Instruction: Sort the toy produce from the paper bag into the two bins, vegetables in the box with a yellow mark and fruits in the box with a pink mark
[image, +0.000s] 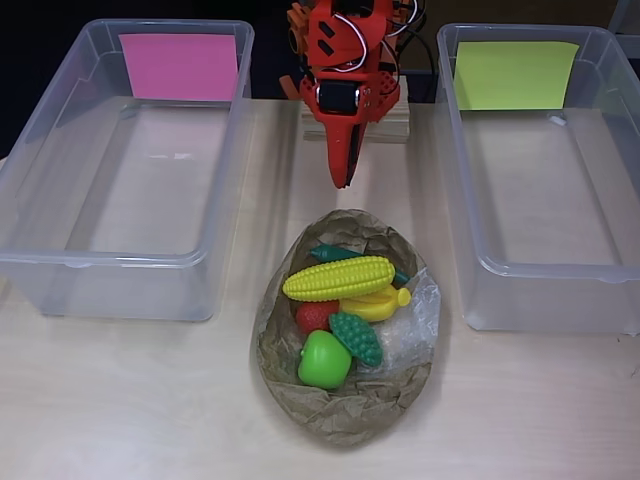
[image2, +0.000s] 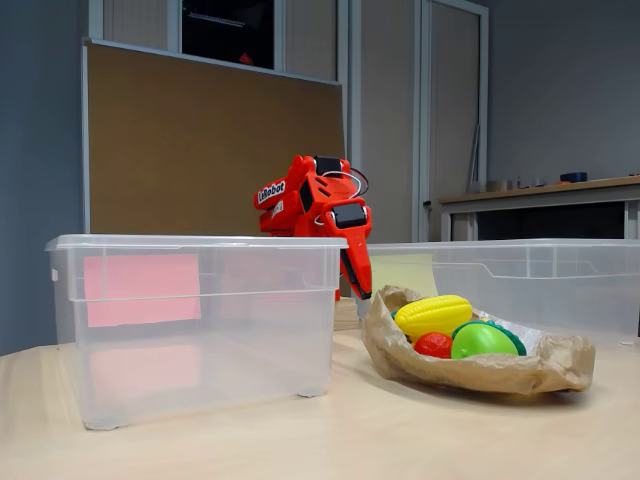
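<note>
Overhead view, lower centre of the frame: one crumpled brown paper bag (image: 345, 400), lying open on the pale wooden table (image: 130, 400), spread into an oval nest. Contents: one yellow plastic corn cob (image: 338, 278) lying crosswise on top; one dark green elongated toy vegetable (image: 335, 253) just behind it, mostly covered; one smooth yellow toy piece (image: 378, 304) under the cob's right end; one red toy fruit (image: 314, 315), partly hidden; one green knobbly oval toy (image: 356, 338) resting against it; one bright green rounded toy fruit (image: 323, 360) nearest the bottom edge. A crinkled clear plastic wrap (image: 412, 325) lies in the bag's right side.

Fixed view, lower right of centre: the same bag (image2: 470, 372), with the corn cob (image2: 433, 314), the red fruit (image2: 433, 345) and the bright green fruit (image2: 480, 341) showing above its rim.

Upper centre of the overhead view: one red two-finger gripper (image: 345, 165), pointing down toward the bag, apart from it, fingers pressed together on nothing. In the fixed view it (image2: 362, 282) hangs behind the bag's left edge.

Left of the overhead view: one clear plastic bin with a pink paper mark (image: 40, 270) on its far wall. Right: one clear plastic bin with a yellow paper mark (image: 480, 290) on its far wall. Both stand beside the bag, not touching it, and in the fixed view the pink-marked bin (image2: 200, 330) is nearest the camera.
</note>
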